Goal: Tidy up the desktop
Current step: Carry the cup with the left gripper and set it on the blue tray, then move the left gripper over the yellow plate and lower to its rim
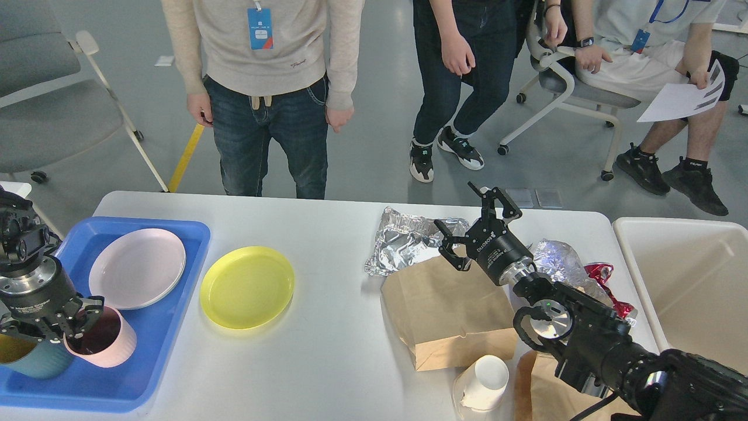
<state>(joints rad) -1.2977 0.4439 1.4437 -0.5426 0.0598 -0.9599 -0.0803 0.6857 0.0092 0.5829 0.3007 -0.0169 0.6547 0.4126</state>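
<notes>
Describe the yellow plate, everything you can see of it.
The yellow plate is round and shallow, with a raised rim and a flat centre; it looks like smooth plastic. It is empty and lies flat, right side up, on the white desktop, left of the middle. It sits just outside the right edge of the blue tray; whether it touches the tray cannot be told. Neither claw touches it: the left claw is over the pink cup in the tray, and the right claw is over the foil and brown paper bag.

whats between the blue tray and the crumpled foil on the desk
In the head view, only the yellow plate lies between the blue tray and the foil; elsewhere the white desktop there is bare.
</notes>
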